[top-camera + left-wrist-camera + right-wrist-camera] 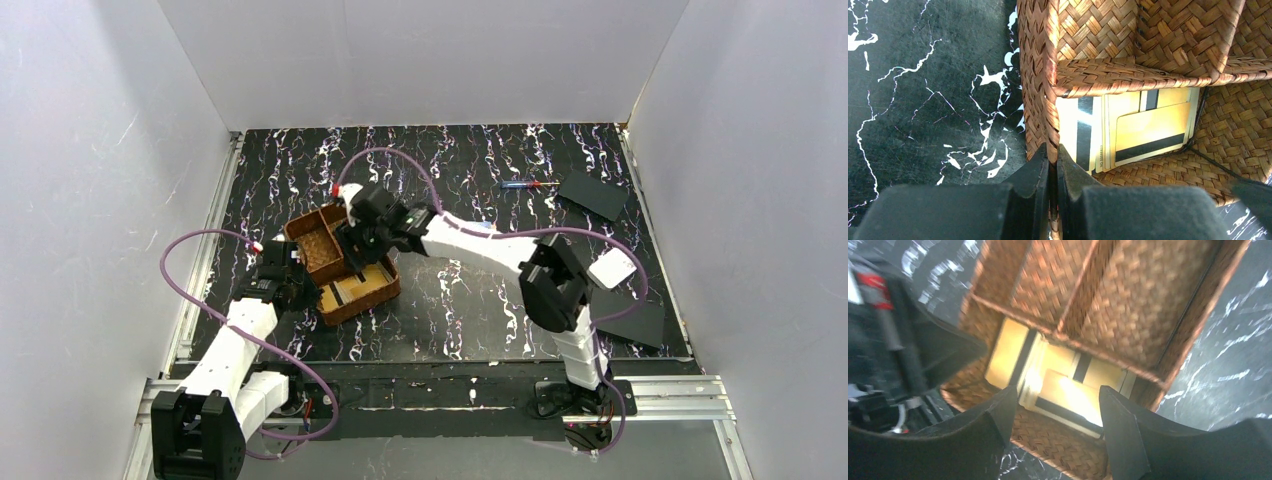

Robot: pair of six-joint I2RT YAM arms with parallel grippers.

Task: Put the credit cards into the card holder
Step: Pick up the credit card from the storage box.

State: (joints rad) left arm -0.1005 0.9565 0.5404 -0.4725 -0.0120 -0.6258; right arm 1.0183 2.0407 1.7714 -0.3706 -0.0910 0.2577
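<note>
Several gold credit cards (1148,132) with black stripes lie overlapping in the near compartment of a brown woven tray (1098,75). My left gripper (1053,150) is shut on the tray's left wall, one finger outside and one inside. My right gripper (1057,392) hangs open just above the credit cards (1073,395), with nothing between its fingers. From above, the tray (372,297) sits left of centre, the left gripper (306,282) is at its left side and the right gripper (357,262) reaches down into it. The card holder is the woven tray.
Two black flat plates (592,193) (632,322) lie at the right, with a white square box (612,268) beside the right arm. A small blue and red tool (520,184) lies at the back. White walls close in the dark marbled table (450,300).
</note>
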